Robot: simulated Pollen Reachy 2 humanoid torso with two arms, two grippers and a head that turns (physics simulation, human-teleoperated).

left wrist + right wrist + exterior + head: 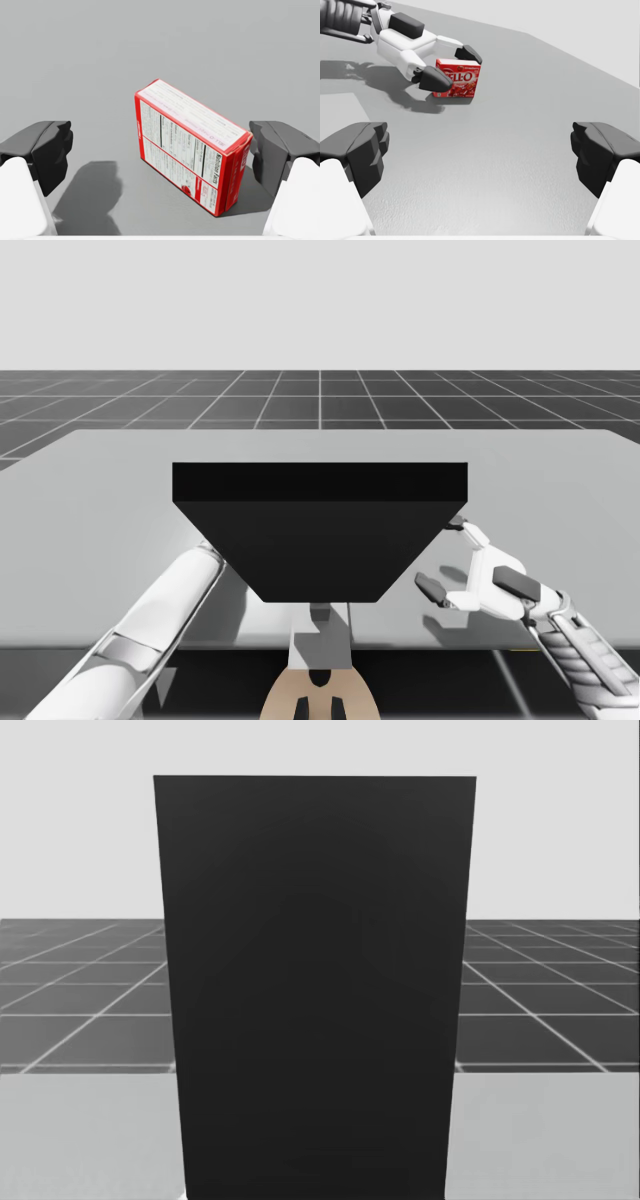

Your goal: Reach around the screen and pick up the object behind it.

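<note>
Left tool (160, 150) is round the screen (320, 520), jaws open, straddling the red box (190, 145) on the counter (100, 60) behind it. Reach looks done; close and lift are left. Right tool (445, 558) open, beside the screen.

Table (100, 490): black screen (320, 530); red box (192, 150), seemingly upright.

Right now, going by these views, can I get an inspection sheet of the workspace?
Surface: flat grey table.
Job's things: black screen upright mid-table; red box resting on the table, hidden by the screen in the high view.
Clutter: nothing seen.
Grippers: left gripper open, red box between its fingers; right gripper open, over bare table by the screen's right edge.
Cables: nothing seen.
Surroundings: dark gridded floor, plain pale backdrop.
</note>
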